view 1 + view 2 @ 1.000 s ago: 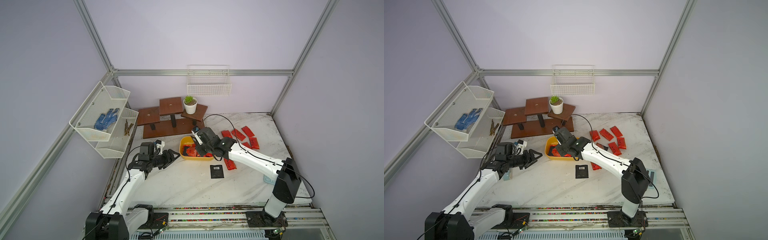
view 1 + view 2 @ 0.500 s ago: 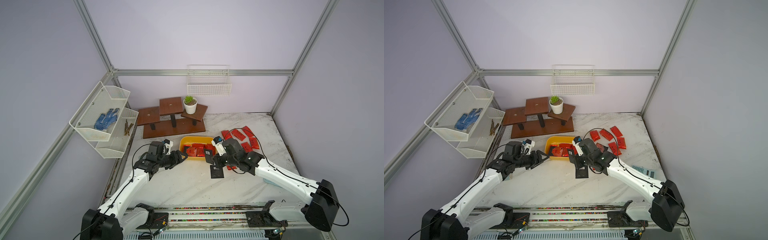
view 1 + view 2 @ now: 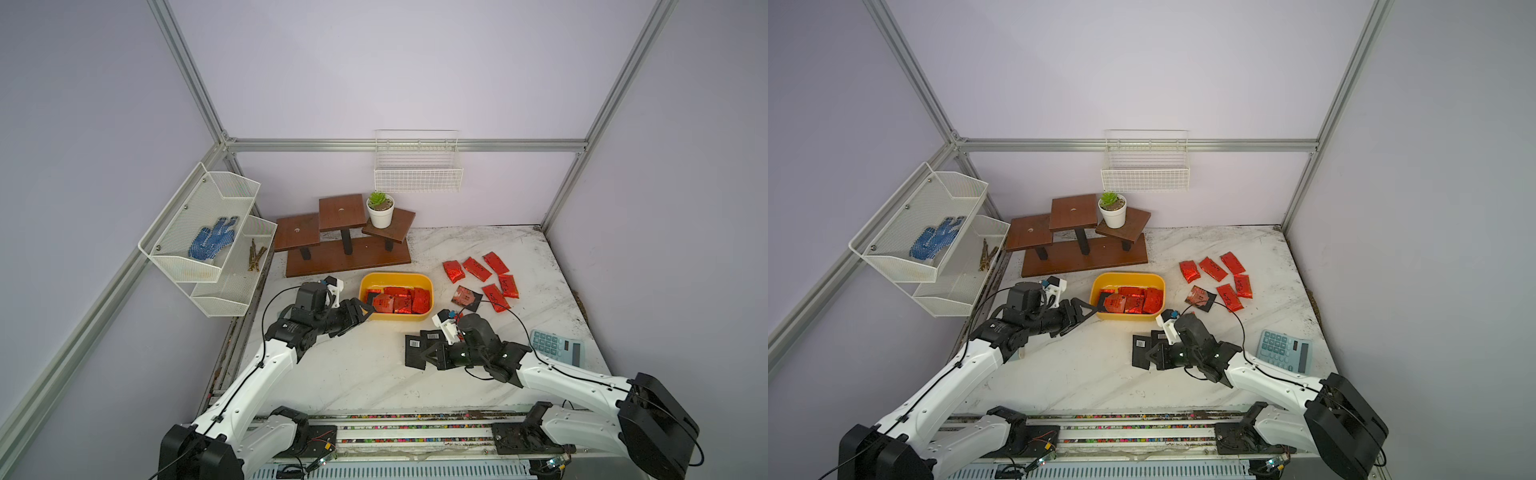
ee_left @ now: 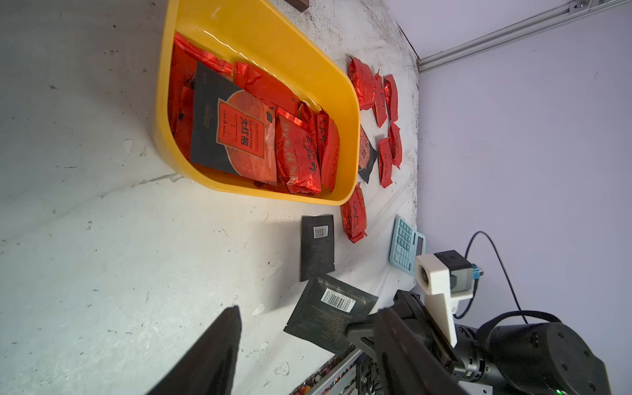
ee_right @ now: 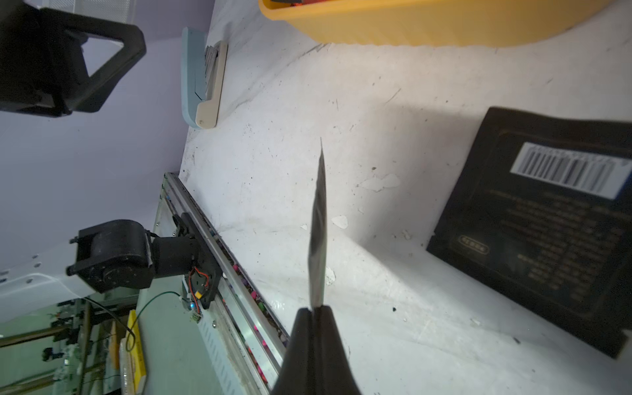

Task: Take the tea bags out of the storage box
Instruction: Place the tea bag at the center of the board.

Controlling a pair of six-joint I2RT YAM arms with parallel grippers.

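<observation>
— Checking the storage box point(image 3: 395, 276) first: it sits mid-bench, on the near side of the wooden stand point(image 3: 347, 257). Several red foil tea bags point(image 3: 405, 302) lie inside it, and an orange-faced sachet point(image 4: 236, 136) rests on top towards the left end.

— What's out already?

— A cluster of red pouches point(image 3: 482, 276) lies on the bench point(image 3: 353, 374) to the right of the box. One barcode sachet point(image 3: 433, 335) lies flat just near of it.

— And in your grip?

— My right end effector point(image 3: 431, 357) is pinching a second black sachet point(image 3: 414, 353) by one edge, just left of the flat one. It hangs low over the bench, and I can't tell if a corner touches. I judge I'm at the set-down for this bag. Next I lower it until it rests, then spread the fingers, keeping it off its neighbour.

— The other arm?

— My left end effector point(image 3: 365, 309) is spread and empty at the box's left wall. I'd send it for the orange-faced sachet. That one lies flat, so a fingertip must get under an edge.
</observation>
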